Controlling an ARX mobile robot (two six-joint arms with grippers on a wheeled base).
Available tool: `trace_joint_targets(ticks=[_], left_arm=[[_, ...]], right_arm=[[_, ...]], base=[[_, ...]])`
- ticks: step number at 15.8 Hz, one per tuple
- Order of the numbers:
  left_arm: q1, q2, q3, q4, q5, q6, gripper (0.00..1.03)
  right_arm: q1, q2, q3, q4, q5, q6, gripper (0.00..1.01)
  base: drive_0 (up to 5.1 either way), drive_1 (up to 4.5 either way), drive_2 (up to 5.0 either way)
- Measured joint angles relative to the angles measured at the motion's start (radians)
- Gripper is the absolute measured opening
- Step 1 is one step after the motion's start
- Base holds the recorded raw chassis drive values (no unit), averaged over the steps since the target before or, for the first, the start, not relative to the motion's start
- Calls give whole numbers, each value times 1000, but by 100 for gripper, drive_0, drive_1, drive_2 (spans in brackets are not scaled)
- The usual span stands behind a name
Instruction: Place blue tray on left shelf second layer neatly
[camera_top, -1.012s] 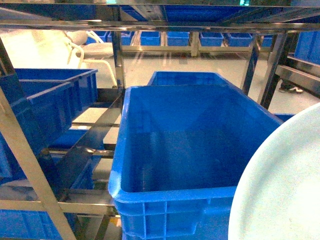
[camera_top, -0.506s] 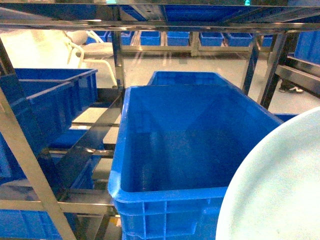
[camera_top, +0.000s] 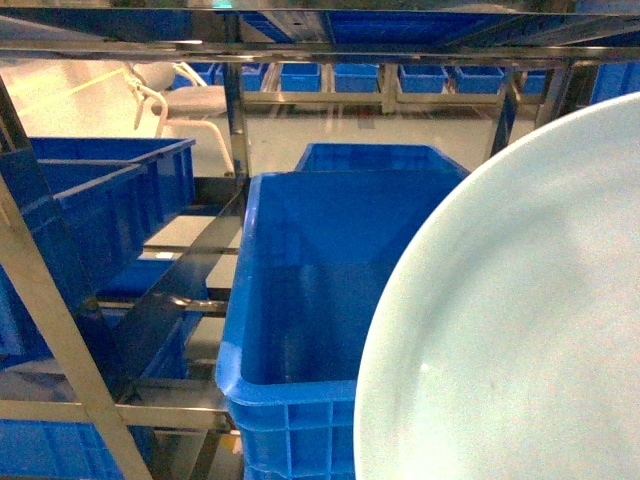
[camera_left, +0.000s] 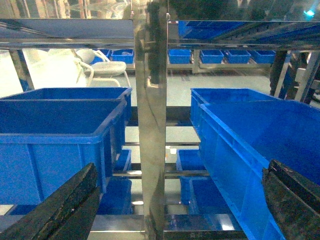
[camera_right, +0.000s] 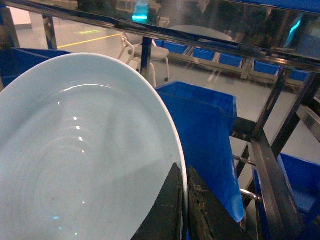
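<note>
The blue tray is a pale, glossy round dish that fills the right half of the head view, tilted up in front of a big blue crate. In the right wrist view my right gripper is shut on the rim of the blue tray, one finger on each face. My left gripper is open and holds nothing, facing a steel post of the left shelf. Neither gripper shows in the head view.
Deep blue crates sit on the steel rack's tiers left and right of the post. A horizontal rail runs overhead. More crates and a white chair stand on the floor beyond.
The blue tray has swung up and to the left in the head view, now covering much more of the big blue crate. The rack and crates have not moved.
</note>
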Motion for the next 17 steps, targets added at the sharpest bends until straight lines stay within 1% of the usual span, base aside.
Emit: trace_joint_targets(ticks=[1,2,4,6,9,11,13,15,17], left_arm=[[0,0,0,0,0,0,98],[0,0,0,0,0,0,98],[0,0,0,0,0,0,98],[0,0,0,0,0,0,98],[0,0,0,0,0,0,98],[0,0,0,0,0,0,98],[0,0,0,0,0,0,98],[0,0,0,0,0,0,98],[0,0,0,0,0,0,98]], right_arm=[[-14,104,6,89,0,0,2],[-18,225,15,191,2,0,2],[-17,398,38,340,3,-1,2],[-14,504,59,421,8,-2,2],[-5,771,118,607,17,-2,2],[-11,938,180,687,25,-2,2],[-13,1065,249,734,34,-2,2],[-22,1197,340,758,48,-1,2],[-25,1335,446,777,60,-8,2]], base=[[0,0,0],[0,0,0],[0,0,0],[0,0,0],[0,0,0],[0,0,0],[0,0,0],[0,0,0],[0,0,0]])
